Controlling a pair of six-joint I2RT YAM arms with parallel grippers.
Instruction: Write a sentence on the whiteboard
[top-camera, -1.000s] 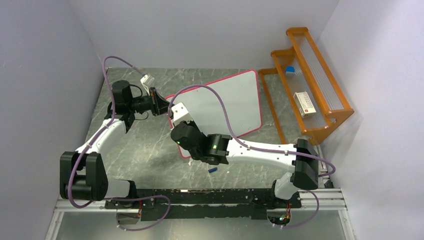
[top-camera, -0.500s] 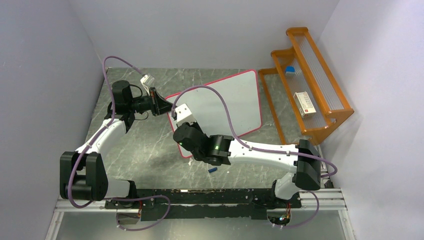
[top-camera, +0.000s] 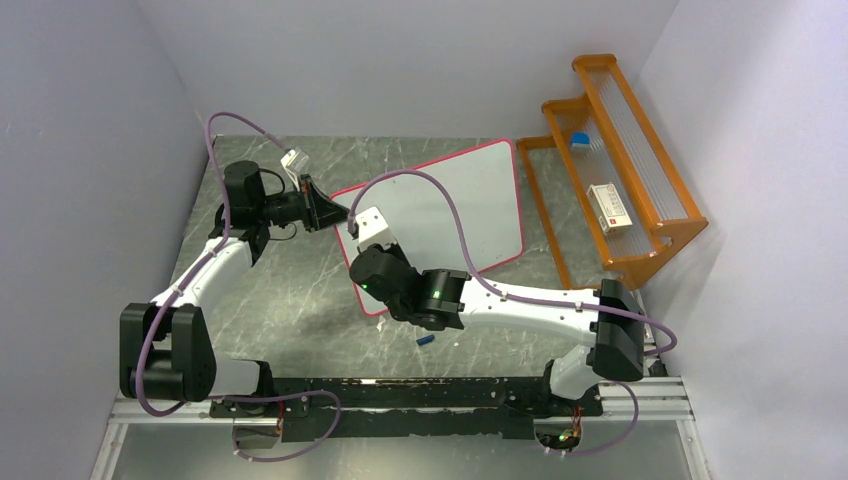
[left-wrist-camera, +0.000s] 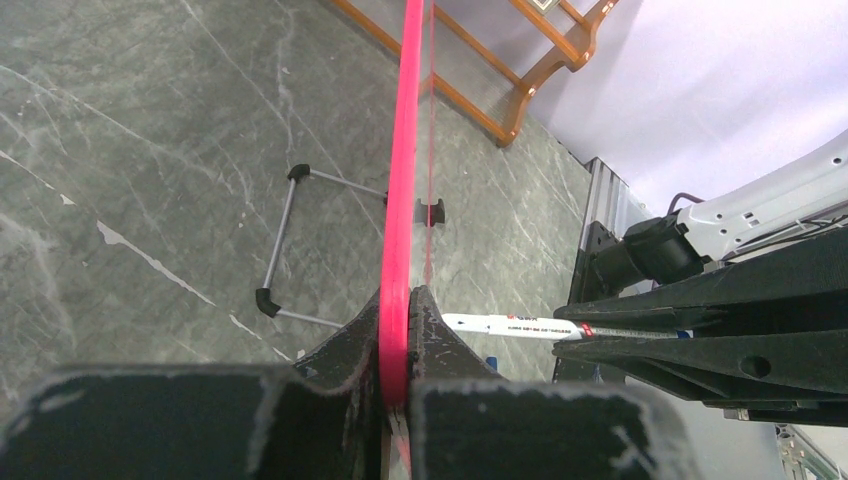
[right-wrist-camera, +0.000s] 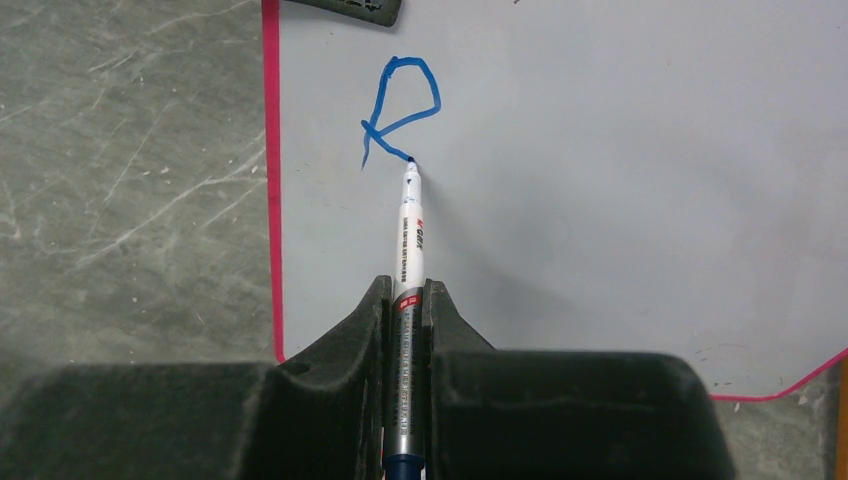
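Two grippers are working: the left gripper (left-wrist-camera: 397, 335) is clamping the propped whiteboard (top-camera: 470, 200) by its pink edge on the marble table (top-camera: 290, 300). The right gripper (right-wrist-camera: 405, 300) is squeezing a marker (right-wrist-camera: 410, 230), its tip touching the sentence (right-wrist-camera: 400, 105), a lone blue R.

We take this for a robotics lab cell: plain pale walls (top-camera: 420, 60) box in a grey stone-patterned bench (top-camera: 290, 300), a left arm (top-camera: 215, 265) and right arm (top-camera: 520, 300) sit bolted to a metal rail (top-camera: 660, 400), beside an orange rack (top-camera: 620, 170).
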